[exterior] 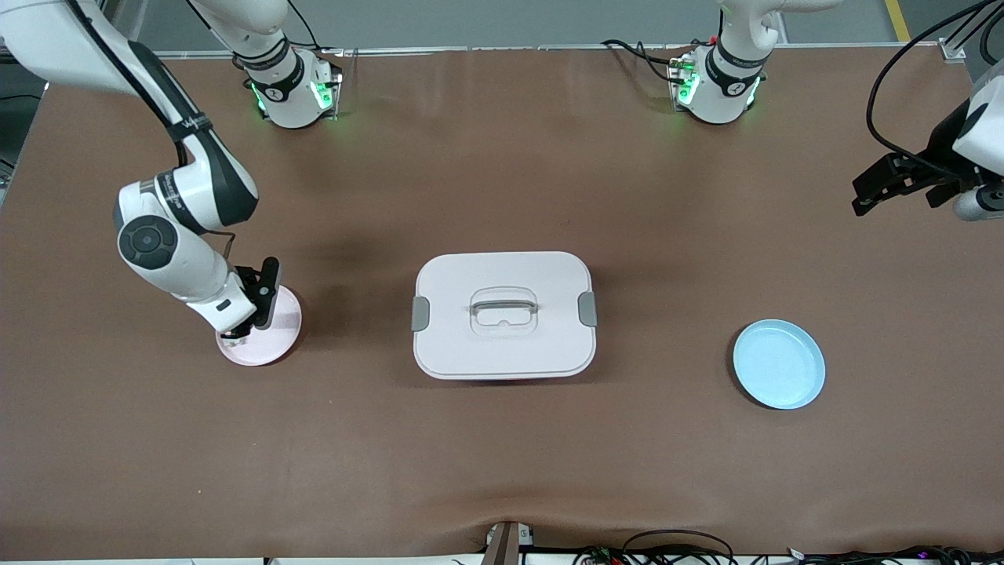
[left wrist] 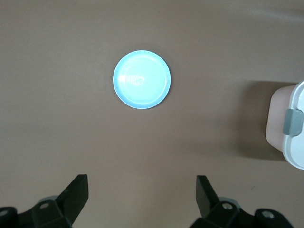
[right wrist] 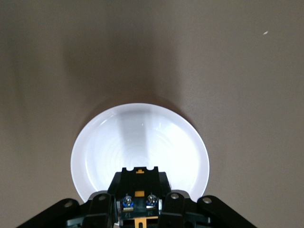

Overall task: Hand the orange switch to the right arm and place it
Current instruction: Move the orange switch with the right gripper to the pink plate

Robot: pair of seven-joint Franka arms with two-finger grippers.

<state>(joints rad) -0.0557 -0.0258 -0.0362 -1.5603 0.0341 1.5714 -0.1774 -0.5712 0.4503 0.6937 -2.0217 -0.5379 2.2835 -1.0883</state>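
The orange switch point(right wrist: 139, 183), a tiny black block with orange marks, sits between the fingers of my right gripper point(right wrist: 139, 209). The gripper is shut on it and holds it low over a pale pink plate point(right wrist: 142, 142). In the front view the right gripper point(exterior: 235, 333) is over roughly the middle of that plate point(exterior: 281, 320), toward the right arm's end of the table; the switch is barely visible there. My left gripper point(exterior: 861, 198) is open and empty, raised over the left arm's end of the table. Its wrist view point(left wrist: 142, 190) shows bare table between the fingers.
A white lidded box point(exterior: 503, 314) with grey latches and a handle stands mid-table; its edge shows in the left wrist view point(left wrist: 289, 126). A light blue plate point(exterior: 779, 364) lies empty toward the left arm's end, also seen in the left wrist view point(left wrist: 142, 79).
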